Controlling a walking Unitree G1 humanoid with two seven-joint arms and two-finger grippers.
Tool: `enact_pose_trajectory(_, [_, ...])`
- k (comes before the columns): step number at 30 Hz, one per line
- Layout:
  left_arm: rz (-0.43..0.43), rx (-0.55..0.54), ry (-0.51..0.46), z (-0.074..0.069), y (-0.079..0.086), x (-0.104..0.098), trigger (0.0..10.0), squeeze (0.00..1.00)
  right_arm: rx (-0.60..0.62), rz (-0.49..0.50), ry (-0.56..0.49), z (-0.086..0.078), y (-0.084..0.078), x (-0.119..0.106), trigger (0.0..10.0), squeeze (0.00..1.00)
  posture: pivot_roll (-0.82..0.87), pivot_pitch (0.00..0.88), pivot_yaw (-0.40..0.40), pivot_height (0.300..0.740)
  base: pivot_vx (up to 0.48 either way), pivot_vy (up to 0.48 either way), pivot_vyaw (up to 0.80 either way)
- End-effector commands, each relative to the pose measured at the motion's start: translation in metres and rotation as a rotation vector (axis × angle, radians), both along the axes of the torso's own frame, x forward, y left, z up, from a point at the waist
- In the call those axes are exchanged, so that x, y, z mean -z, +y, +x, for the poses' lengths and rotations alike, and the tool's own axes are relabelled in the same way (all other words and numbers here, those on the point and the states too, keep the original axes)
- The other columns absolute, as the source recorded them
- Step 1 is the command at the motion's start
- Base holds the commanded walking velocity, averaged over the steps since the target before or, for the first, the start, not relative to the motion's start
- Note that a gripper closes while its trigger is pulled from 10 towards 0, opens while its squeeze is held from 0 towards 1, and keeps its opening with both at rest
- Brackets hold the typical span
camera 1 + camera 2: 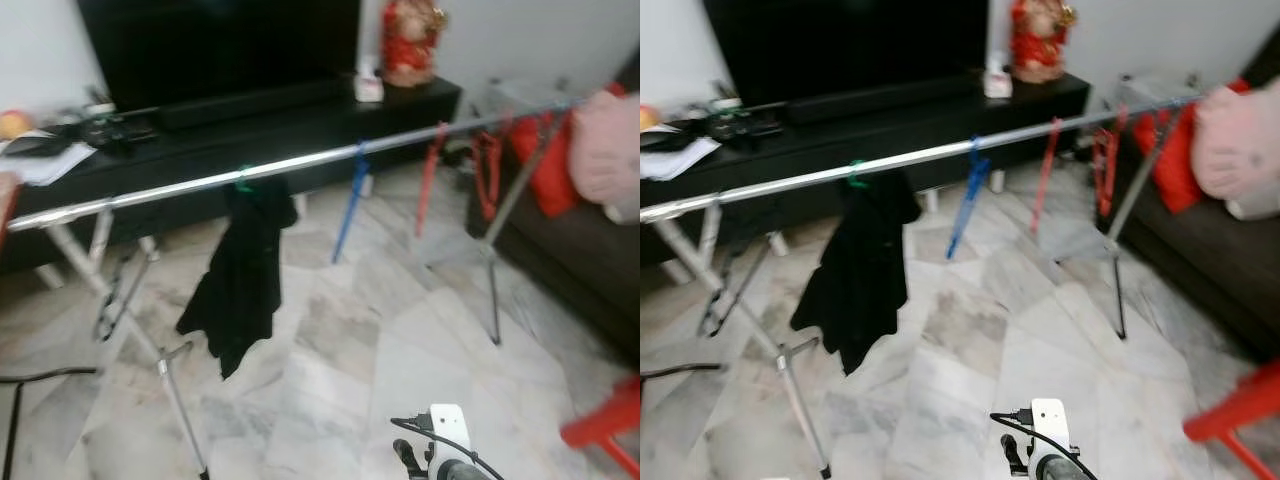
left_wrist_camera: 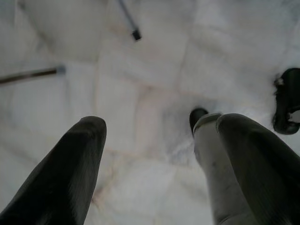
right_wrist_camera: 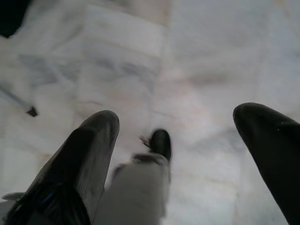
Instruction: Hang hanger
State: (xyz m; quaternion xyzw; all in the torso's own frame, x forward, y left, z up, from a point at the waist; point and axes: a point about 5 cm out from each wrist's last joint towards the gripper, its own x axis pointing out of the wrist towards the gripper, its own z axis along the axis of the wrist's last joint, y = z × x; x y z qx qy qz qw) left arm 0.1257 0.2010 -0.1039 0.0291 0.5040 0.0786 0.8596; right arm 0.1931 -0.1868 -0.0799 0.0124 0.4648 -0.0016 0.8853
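Note:
A silver clothes rail [image 1: 300,163] runs across the room at a slant. On it hang a black garment [image 1: 243,275] on a green hanger [image 1: 243,182], a blue hanger [image 1: 352,200] and red hangers [image 1: 430,178] further right. Both arms hang low over the marble floor. My left gripper [image 2: 161,124] is open, its fingers [image 2: 70,173] spread with floor and a person's leg showing between them. My right gripper [image 3: 180,115] is open too and holds nothing. The right wrist [image 1: 447,450] with its white block shows at the bottom of the left eye view.
The rack's splayed legs [image 1: 180,400] stand on the floor, one foot [image 2: 136,34] in the left wrist view. A black TV bench [image 1: 250,130] sits behind the rail, a dark sofa [image 1: 580,260] with red cloth [image 1: 552,165] on the right, a red stool [image 1: 605,420] bottom right.

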Motion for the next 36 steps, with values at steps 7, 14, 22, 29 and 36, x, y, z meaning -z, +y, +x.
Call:
enact_pose_trajectory(7, [0.028,0.007,0.002,-0.001,0.013,-0.002,10.0,0.0,0.002,-0.019,-0.027,0.011,-0.013,-0.008,10.0,0.0,-0.13,0.0,0.046,0.74,0.0,0.0,-0.74])
enact_pose_trajectory(14, [0.023,0.008,0.004,-0.003,0.012,-0.001,10.0,0.0,0.006,-0.023,-0.019,0.004,-0.021,-0.006,10.0,0.0,-0.13,0.0,0.044,0.74,0.0,0.0,-0.74])
enact_pose_trajectory(22, [0.023,0.003,0.006,-0.006,0.015,-0.001,10.0,0.0,-0.01,-0.004,-0.02,0.005,0.0,-0.003,10.0,0.0,-0.13,0.0,0.045,0.74,0.0,0.0,-0.74])
enact_pose_trajectory(29, [0.006,-0.025,0.012,-0.016,0.017,0.001,10.0,0.0,-0.014,-0.002,-0.03,0.013,0.004,-0.006,10.0,0.0,-0.13,0.0,0.047,0.74,0.0,0.0,-0.74])
enact_pose_trajectory(36, [-0.012,-0.04,0.009,-0.022,0.017,0.002,10.0,0.0,-0.02,0.004,-0.039,0.019,0.012,-0.008,10.0,0.0,-0.13,0.0,0.048,0.74,0.0,0.0,-0.74])
